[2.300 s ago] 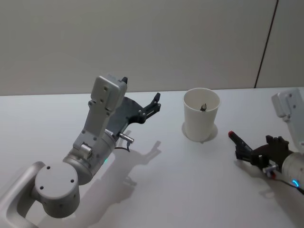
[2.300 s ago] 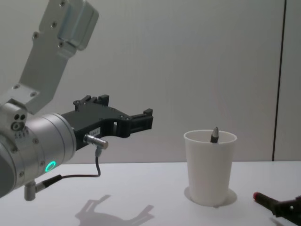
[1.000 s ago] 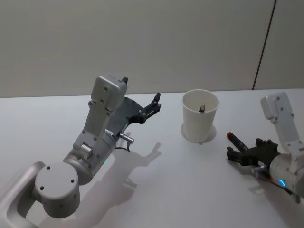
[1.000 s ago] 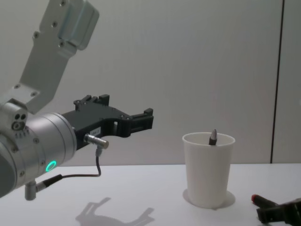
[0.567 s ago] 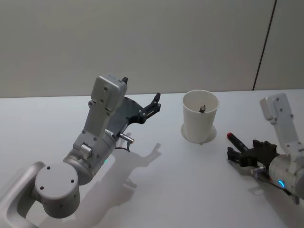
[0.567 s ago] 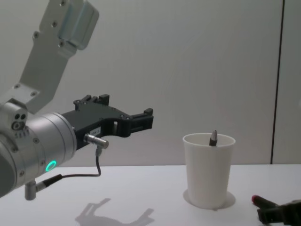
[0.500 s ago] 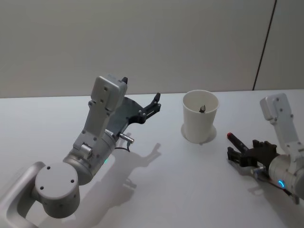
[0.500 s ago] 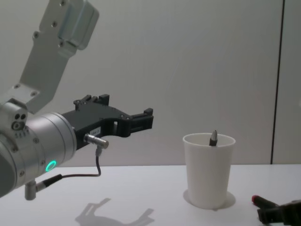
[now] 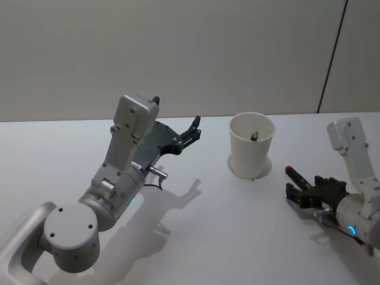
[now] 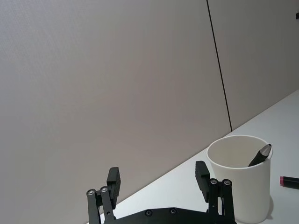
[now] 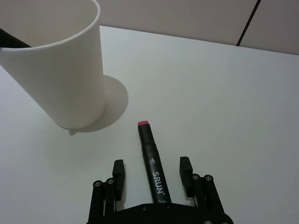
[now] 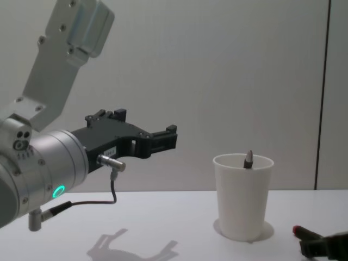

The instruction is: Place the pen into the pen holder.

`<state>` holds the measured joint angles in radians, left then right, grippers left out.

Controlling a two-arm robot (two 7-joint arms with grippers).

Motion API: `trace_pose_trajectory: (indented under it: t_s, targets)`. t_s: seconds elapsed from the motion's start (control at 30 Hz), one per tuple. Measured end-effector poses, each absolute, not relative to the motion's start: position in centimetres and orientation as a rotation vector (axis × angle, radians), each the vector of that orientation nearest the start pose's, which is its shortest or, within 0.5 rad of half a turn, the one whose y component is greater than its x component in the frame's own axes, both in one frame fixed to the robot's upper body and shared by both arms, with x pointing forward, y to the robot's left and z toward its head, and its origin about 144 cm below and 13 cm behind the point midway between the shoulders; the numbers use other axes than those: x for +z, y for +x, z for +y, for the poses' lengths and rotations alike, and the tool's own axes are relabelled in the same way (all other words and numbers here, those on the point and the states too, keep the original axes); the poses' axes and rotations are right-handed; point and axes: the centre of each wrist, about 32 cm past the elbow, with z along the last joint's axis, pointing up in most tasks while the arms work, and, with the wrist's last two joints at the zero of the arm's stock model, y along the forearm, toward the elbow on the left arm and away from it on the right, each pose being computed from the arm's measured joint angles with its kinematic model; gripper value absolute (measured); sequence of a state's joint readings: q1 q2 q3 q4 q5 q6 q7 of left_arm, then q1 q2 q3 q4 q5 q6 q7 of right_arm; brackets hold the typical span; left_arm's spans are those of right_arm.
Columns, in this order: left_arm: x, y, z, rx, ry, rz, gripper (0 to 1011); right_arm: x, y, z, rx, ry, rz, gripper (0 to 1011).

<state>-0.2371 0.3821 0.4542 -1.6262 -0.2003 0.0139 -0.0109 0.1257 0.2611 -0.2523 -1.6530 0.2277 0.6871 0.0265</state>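
Partly, right tool (image 11: pixel 152 171) hides pen (image 11: pixel 148 144)'s tail; left tool (image 10: pixel 158 173) hangs raised.

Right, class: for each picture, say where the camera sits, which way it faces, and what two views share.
Head: high, facing forward and down; both arms show, left gripper raised, right gripper low at the pen.
Chest: low, facing across the table; left arm large, pen holder side-on.
Left wrist: behind the left gripper's open fingers, facing pen holder and wall.
Right wrist: behind the right gripper's open fingers, facing down at the pen.
Shared: all four show the pen holder.
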Motion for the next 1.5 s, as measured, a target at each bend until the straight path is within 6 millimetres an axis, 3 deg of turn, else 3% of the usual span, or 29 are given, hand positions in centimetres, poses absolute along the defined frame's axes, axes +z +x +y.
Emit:
trace_pose_trajectory:
  t_s: [1.5]
  targets:
    - [120.44, 49.2, 19.84, 1.124, 0.061, -0.268, 1001, 119.24, 48.14, -22.18, -1.292, -0.474, 0.343, 443]
